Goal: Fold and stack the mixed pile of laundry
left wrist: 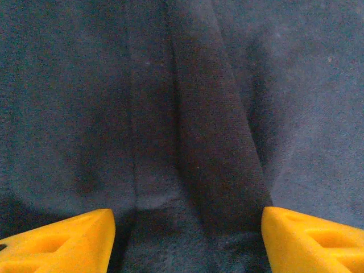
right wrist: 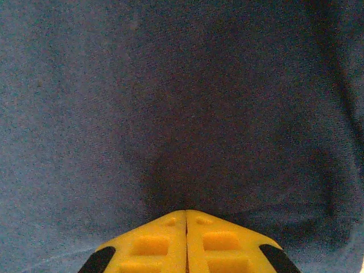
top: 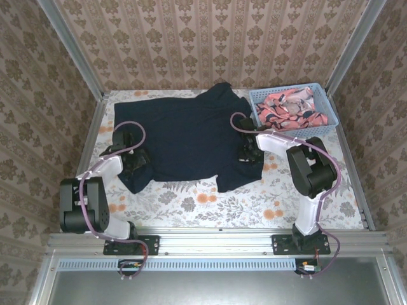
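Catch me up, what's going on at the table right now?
Both arms are working on the dark T-shirt, spread out on the table. The left hand sits at its left edge, fingers apart over a ridge of cloth. The right hand is at its right edge, fingers shut; whether it pinches fabric is unclear. The pink patterned garment lies in the blue basket.

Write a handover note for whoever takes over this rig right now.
Left gripper: open, astride a ridge of the T-shirt.
Right gripper: shut, down on the T-shirt's right side; whether it pinches cloth is unclear.
T-shirt lies spread on the table, unfolded; pink garment sits in the basket.
Done: nothing folded yet. To do: fold both, stack.
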Robot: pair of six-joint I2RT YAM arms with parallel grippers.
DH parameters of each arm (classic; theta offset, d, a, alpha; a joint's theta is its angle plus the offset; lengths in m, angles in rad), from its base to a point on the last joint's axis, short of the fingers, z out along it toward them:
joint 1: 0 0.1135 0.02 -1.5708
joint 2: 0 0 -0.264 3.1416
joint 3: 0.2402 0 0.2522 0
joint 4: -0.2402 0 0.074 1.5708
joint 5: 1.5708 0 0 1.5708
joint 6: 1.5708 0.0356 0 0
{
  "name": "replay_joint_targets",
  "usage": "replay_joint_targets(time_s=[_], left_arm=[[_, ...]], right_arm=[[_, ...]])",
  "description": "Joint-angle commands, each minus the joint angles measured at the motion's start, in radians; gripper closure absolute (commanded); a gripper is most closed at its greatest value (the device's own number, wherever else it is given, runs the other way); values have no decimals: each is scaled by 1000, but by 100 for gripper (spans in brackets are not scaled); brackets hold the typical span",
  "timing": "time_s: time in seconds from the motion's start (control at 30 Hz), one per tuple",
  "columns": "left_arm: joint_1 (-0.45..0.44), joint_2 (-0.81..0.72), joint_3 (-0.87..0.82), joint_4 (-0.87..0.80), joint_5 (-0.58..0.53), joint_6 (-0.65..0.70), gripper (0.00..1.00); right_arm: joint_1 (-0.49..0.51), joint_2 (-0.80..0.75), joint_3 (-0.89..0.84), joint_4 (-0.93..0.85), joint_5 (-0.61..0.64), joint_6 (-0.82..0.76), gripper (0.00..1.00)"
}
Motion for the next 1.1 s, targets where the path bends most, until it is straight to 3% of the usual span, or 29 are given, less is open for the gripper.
replay_joint_targets(time_s=[0.0,0.13,0.37,0.57,0.6,0.67,0.7,0.9,1.07], left_arm=[[-7,28,-30,96,65,-60,42],[2,43,-2,80,51,-58,100],[60,-42,127,-191,-149,90,100],[135,-98,85,-179,-252,73,100],[142,-102,91,-188,-247,68,82],[133,-121,97,-204,-242,57,14],[125,-134,99,-216,-232,52,0],[63,-224,82,-367,-132,64,0],[10,-361,-41,-483,-38,-17,0]], right_arm=[[-19,16,-9,13,-7,49,95],[-41,25,-10,3,29,54,97],[-55,41,23,-25,82,37,98],[-66,24,12,-10,90,43,99],[-67,18,8,-4,86,41,99],[-67,8,6,3,76,37,99],[-67,2,5,8,66,35,99],[-54,-34,-2,18,42,27,98],[-48,-72,-18,10,28,16,96]])
